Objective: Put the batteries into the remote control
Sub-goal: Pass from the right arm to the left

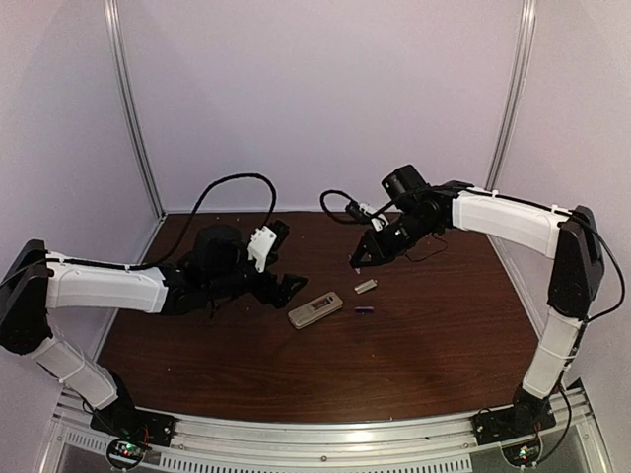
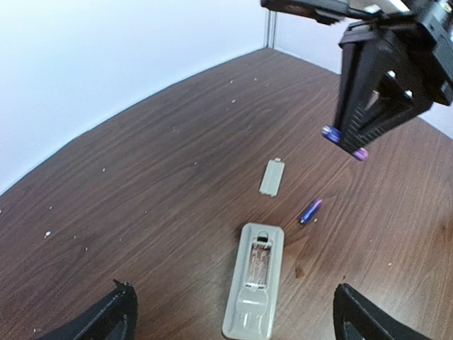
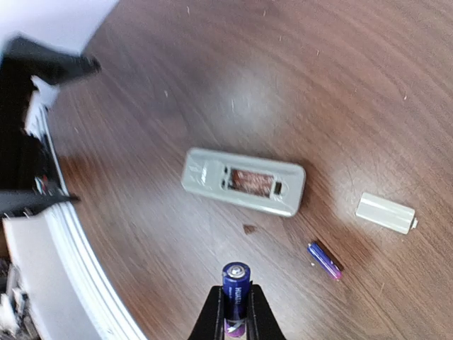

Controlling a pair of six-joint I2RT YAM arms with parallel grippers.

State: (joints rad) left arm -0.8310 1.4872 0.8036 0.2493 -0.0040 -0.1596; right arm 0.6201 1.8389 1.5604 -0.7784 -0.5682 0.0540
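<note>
The remote control (image 1: 315, 309) lies back-up in the middle of the table with its battery bay uncovered; it also shows in the left wrist view (image 2: 255, 278) and the right wrist view (image 3: 244, 181). One battery (image 1: 364, 310) lies on the table just right of it (image 2: 311, 211) (image 3: 324, 261). My right gripper (image 3: 236, 312) is shut on the other battery (image 3: 236, 287) and holds it in the air behind the remote (image 2: 345, 142). My left gripper (image 2: 233, 319) is open and empty, just left of the remote.
The small beige cover piece (image 1: 366, 287) lies behind the loose battery, also in the left wrist view (image 2: 272, 176) and the right wrist view (image 3: 386, 212). White walls close the back and sides. A metal rail (image 1: 325, 434) runs along the near edge.
</note>
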